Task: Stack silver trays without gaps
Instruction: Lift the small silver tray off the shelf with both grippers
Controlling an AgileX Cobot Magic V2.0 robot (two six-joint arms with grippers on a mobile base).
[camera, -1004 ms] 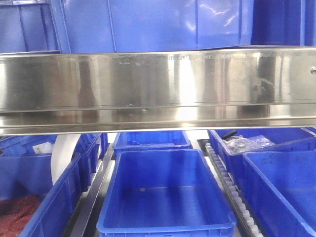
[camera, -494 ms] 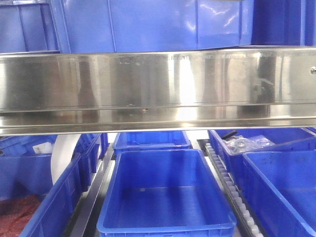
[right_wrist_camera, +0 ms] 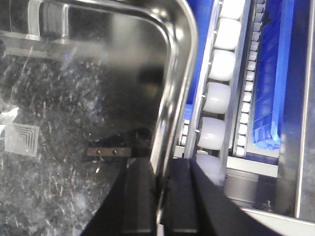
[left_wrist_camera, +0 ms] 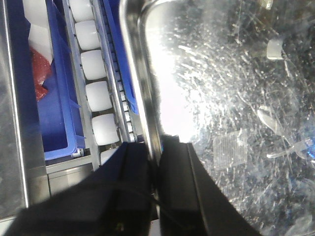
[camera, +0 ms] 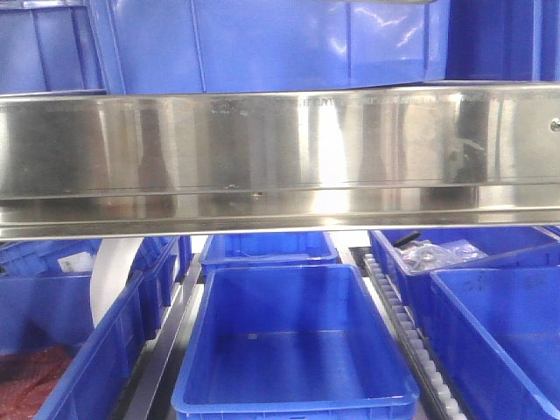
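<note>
Steel fills both wrist views. My left gripper (left_wrist_camera: 153, 172) is pinched on the rim of a silver tray (left_wrist_camera: 221, 98). The tray's scratched floor spreads to the gripper's right, with white rollers (left_wrist_camera: 98, 93) and a blue bin (left_wrist_camera: 61, 108) to its left. My right gripper (right_wrist_camera: 160, 196) clamps a tray rim too, pan to its left, rollers to its right. I cannot tell whether both hold one tray. The front view shows only a sliver of tray at the very top, and the shelf rail (camera: 280, 157) above a row of bins (camera: 293, 350).
</note>
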